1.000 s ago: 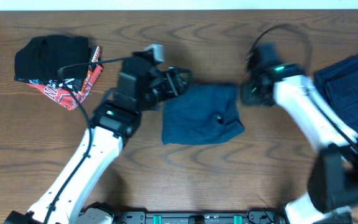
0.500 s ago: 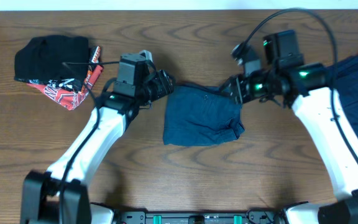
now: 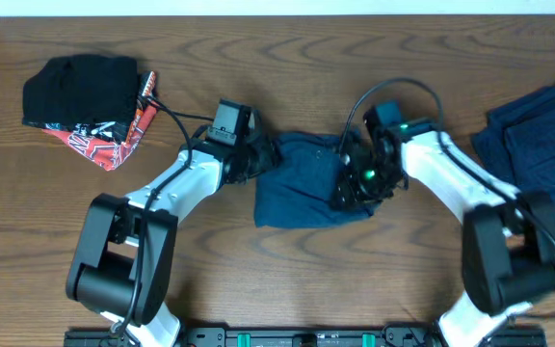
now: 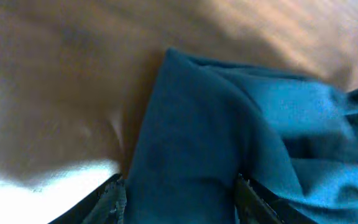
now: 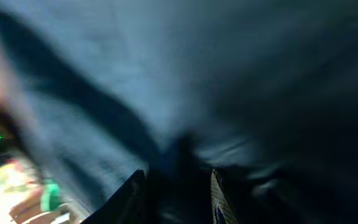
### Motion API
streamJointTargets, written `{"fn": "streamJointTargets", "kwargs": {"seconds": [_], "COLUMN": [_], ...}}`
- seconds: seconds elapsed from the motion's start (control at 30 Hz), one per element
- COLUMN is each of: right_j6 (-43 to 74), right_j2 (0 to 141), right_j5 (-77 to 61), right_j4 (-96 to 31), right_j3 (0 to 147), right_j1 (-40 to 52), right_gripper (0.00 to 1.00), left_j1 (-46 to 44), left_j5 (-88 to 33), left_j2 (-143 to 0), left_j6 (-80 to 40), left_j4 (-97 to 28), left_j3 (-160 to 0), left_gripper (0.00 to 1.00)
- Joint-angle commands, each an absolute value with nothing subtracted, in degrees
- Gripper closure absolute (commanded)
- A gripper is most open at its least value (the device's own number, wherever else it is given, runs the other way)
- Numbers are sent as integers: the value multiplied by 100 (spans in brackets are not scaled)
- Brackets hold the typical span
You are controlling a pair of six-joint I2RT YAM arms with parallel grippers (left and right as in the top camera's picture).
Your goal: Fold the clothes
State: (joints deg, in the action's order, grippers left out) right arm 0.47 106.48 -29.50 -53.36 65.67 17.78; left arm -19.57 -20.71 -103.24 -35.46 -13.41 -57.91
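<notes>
The clothes (image 3: 302, 198) I am working on lie as a folded navy bundle in the middle of the tabletop (image 3: 287, 280), roughly square, with a rumpled edge along the 3 o'clock side. My left end effector (image 3: 261, 159) sits at the bundle's 10 o'clock corner, touching the cloth. In my left wrist view the clothes (image 4: 216, 124) fill most of the frame, and a thick fold runs down between my fingers (image 4: 114, 198). One finger stands on each side of the fold at my left end effector (image 4: 179, 199), and the bare tabletop (image 4: 55, 74) shows at 9 o'clock. The cloth fills the gap, but I cannot tell whether I am pinching it or only straddling it.

My right end effector (image 3: 355, 183) rests on the bundle's 3 o'clock side, down on the rumpled edge. The right wrist view is blurred and dark. The clothes (image 5: 166, 74) cover nearly all of it, and a dark ridge of fabric sits between my fingers (image 5: 135, 186) at my right end effector (image 5: 178, 186). Whether that end effector is clamped or loose I cannot tell.

Another navy garment (image 3: 538, 145) lies at the tabletop's 3 o'clock edge, well apart from the bundle. At 10 o'clock sits a black garment (image 3: 80, 87), with a red printed piece (image 3: 114, 135) touching its near side.
</notes>
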Motion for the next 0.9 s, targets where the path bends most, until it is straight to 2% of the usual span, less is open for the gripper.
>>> {"fn": "streamJointTargets", "kwargs": {"seconds": [0.0, 0.17, 0.3, 0.47, 0.67, 0.87], "right_j6": [325, 1385, 1463, 1391, 1149, 816], "right_j2": [11024, 11286, 11244, 11198, 11183, 10947], "right_j5": [-1774, 54, 589, 552, 191, -1262], "right_j4": [-5310, -4737, -4176, -4272, -5590, -6466], "right_j3": [6504, 6517, 6796, 7743, 9015, 9349], "right_j1": [1737, 1426, 1184, 1055, 1168, 1157], "right_gripper": [67, 69, 66, 64, 64, 66], "left_j1": [-1970, -1975, -1999, -2045, -2043, -2045], "left_j5": [-1870, -1837, -1859, -2165, -2635, -1774], "left_j2": [-10449, -10449, -10447, -10392, -9741, -8493], "left_j6": [-3321, -3378, -3623, -3623, -3553, -3295], "left_j4": [-1776, -2762, -3559, -3883, -3813, -3081], "left_j3": [-5863, -5861, -5861, -5863, -5881, -5885], "left_gripper": [43, 44, 44, 43, 36, 33]}}
